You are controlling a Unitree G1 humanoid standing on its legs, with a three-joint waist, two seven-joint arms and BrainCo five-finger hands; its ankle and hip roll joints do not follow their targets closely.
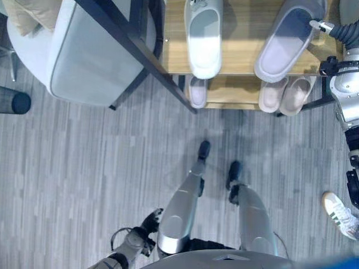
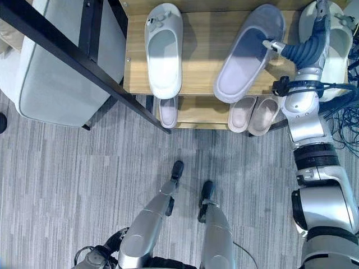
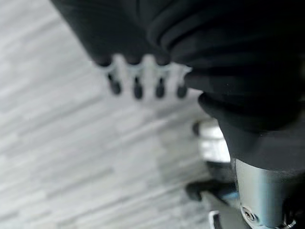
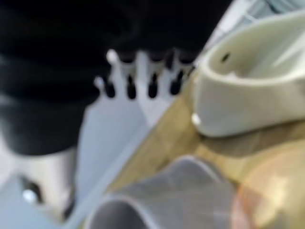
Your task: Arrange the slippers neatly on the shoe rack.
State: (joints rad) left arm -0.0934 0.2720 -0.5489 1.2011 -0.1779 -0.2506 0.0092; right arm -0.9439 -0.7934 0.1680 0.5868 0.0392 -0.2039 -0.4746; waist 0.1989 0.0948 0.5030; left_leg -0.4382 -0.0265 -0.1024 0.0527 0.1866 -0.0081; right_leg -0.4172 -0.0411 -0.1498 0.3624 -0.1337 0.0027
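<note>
A wooden shoe rack (image 2: 202,73) is standing at twelve o'clock from the robot, seen from above, with grey plank flooring (image 1: 84,168) spreading out beneath. On its top shelf a white slipper (image 2: 163,50) is lying straight, toe pointing toward twelve o'clock. To its three o'clock, well apart, a grey slipper (image 2: 247,53) is sitting askew, its heel swinging toward seven o'clock and overhanging the shelf's front edge. Another white slipper (image 2: 336,45) is resting at the far three o'clock end of the shelf, partly hidden behind the right arm. On the lower shelf, a pair of beige slippers (image 2: 253,115) is sitting side by side, touching, and a single pale slipper (image 2: 168,112) is peeking out below the first white one.

The right robot hand (image 4: 138,78) is reaching over the top shelf between the grey slipper and the far white slipper; its fingers are pointing sideways and spread open, holding nothing. The left robot hand (image 3: 143,81) is hanging low at seven o'clock beside the body, fingers also loose and spread over bare floor.

Judging from this, the slippers are all already sitting on the rack, so the work appears nearly done; what seems to be remaining is straightening the crooked grey slipper and possibly bringing the white pair together
</note>
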